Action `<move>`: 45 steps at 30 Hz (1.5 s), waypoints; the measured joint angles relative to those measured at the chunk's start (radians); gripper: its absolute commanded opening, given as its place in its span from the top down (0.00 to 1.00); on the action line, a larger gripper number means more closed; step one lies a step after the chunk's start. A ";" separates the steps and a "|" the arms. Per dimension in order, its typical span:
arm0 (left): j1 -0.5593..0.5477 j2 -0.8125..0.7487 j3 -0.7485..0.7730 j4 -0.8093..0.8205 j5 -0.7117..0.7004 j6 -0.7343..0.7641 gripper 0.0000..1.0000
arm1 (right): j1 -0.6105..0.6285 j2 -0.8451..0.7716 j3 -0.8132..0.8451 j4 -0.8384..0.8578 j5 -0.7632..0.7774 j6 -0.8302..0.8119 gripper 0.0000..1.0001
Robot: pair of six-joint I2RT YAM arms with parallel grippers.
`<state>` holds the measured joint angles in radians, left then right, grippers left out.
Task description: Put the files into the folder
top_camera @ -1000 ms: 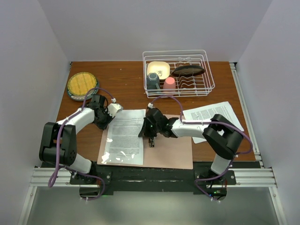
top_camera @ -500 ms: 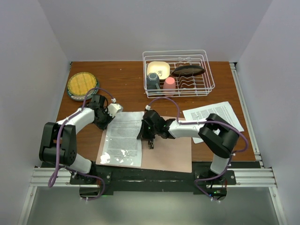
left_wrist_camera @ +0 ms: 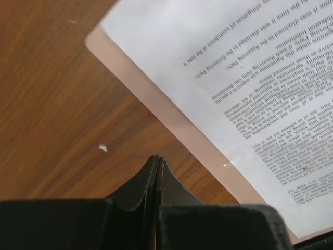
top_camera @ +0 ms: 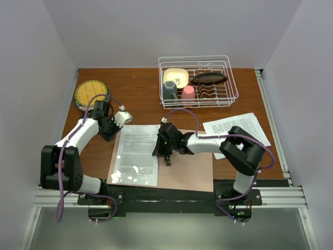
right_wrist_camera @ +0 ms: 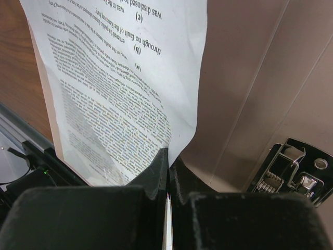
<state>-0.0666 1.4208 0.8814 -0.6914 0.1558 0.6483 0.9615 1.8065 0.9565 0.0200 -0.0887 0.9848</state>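
On the folder [top_camera: 192,169], right jaws pinch a sheet [top_camera: 136,153] near clip [right_wrist_camera: 296,172]; left jaws closed.

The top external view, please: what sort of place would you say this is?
Probably a robot test booth: plain white walls box in a wooden table, a metal rail runs along its near edge, and a dish rack sits behind a folder.

Robot lab cell: plain white walls [top_camera: 31,62] boxing wooden table [top_camera: 138,91]; aluminium rail [top_camera: 281,197] nearer than jaws; dish rack [top_camera: 221,92] beyond right gripper [top_camera: 166,159].
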 measured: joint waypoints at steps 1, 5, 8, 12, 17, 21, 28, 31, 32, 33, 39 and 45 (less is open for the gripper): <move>0.000 -0.002 -0.013 -0.003 0.006 0.018 1.00 | 0.000 0.000 0.000 0.000 0.001 0.001 1.00; 0.000 0.003 -0.089 -0.022 0.033 0.078 1.00 | 0.000 0.000 0.000 -0.003 0.002 0.003 1.00; 0.000 0.017 -0.119 -0.028 0.049 0.103 1.00 | 0.000 0.000 0.000 -0.006 0.007 0.003 1.00; 0.000 0.025 -0.127 -0.017 0.057 0.122 1.00 | -0.001 0.000 0.000 -0.010 0.019 0.003 1.00; 0.000 0.032 -0.126 -0.014 0.060 0.122 1.00 | -0.008 0.000 0.000 -0.013 0.026 0.008 1.00; 0.001 0.034 -0.125 -0.014 0.061 0.122 1.00 | -0.013 0.000 0.000 -0.013 0.028 0.018 1.00; 0.001 0.034 -0.125 -0.014 0.065 0.122 1.00 | -0.010 0.000 0.002 -0.008 0.026 0.030 1.00; 0.001 0.034 -0.125 -0.013 0.065 0.122 1.00 | -0.006 0.005 0.013 -0.003 0.024 0.035 1.00; 0.001 0.034 -0.125 -0.014 0.066 0.122 1.00 | -0.004 0.008 0.018 -0.003 0.023 0.037 1.00; 0.001 0.034 -0.125 -0.013 0.066 0.122 1.00 | -0.002 0.010 0.021 -0.003 0.023 0.039 1.00; 0.001 0.034 -0.124 -0.014 0.066 0.122 1.00 | 0.003 0.028 0.030 0.003 0.023 0.048 1.00; 0.001 0.039 -0.120 -0.016 0.066 0.122 1.00 | 0.020 0.040 0.031 0.002 0.023 0.052 1.00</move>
<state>-0.0654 1.4593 0.7612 -0.7078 0.2222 0.7704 0.9813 1.8465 0.9871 0.0223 -0.0662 1.0370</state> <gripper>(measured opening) 0.028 0.007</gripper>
